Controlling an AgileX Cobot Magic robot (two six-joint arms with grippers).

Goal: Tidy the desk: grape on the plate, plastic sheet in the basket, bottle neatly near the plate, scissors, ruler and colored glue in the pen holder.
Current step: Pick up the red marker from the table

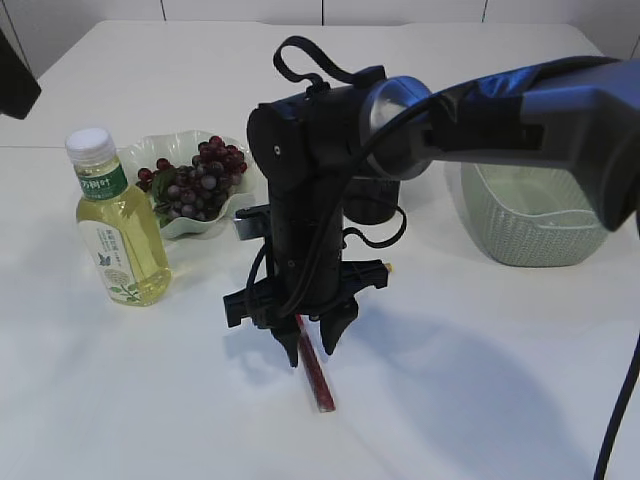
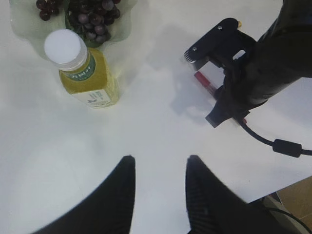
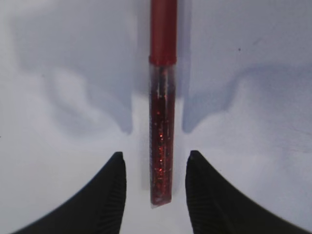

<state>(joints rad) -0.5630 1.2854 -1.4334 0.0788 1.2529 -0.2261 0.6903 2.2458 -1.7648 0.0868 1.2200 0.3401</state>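
Nearest the exterior camera, the colored glue (image 1: pixel 316 378), a slim red glitter tube with a red cap, lies flat on the white table (image 1: pixel 480 380), running from under the right gripper (image 1: pixel 313 345) toward the front edge. The right gripper hangs straight down over it with its jaws parted; in the right wrist view the tube (image 3: pixel 162 141) sits between the two fingertips (image 3: pixel 113 187) with a gap on each side, so nothing is grasped. The left gripper (image 2: pixel 158 180) hovers above bare table with its jaws apart and empty; from its wrist view the other arm and the glue (image 2: pixel 204 82) show to the upper right. Further back on the left stands the bottle (image 1: pixel 117 225), upright, filled with yellow liquid, white cap on and green label around the neck. Just behind it, close beside, is the plate (image 1: pixel 232 205), a pale wavy-rimmed dish holding the grape (image 1: pixel 200 180), a dark purple bunch. On the right, level with the plate and well apart from it, sits the basket (image 1: pixel 540 235), pale green with a woven wall. A dark cylindrical object is mostly hidden behind the right arm
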